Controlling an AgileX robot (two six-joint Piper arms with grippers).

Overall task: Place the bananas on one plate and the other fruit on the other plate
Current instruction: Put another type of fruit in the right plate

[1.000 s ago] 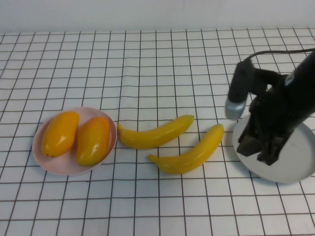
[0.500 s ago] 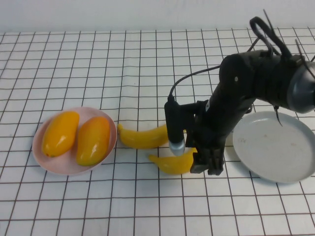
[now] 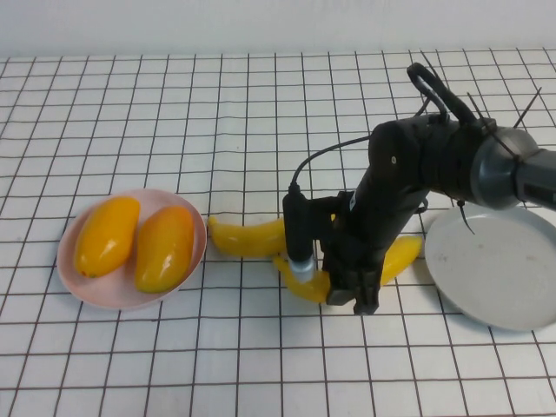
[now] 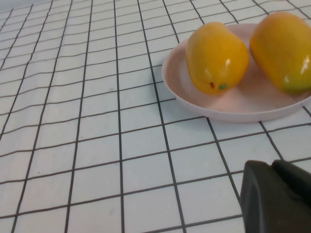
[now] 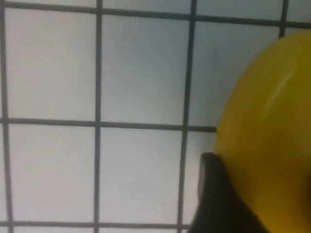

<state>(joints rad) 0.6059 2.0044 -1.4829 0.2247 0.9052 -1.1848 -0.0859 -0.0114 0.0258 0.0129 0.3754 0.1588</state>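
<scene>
A white desk (image 3: 174, 365) with a grid of thin dark lines fills nearly the whole frame. Along the top edge of the frame runs a plain pale wall (image 3: 217, 26), meeting the desk in a straight horizontal line.

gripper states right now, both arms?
Left gripper: parked beside the pink plate, holding nothing; shut.
Right gripper: down on the near banana; closed on it.
</scene>
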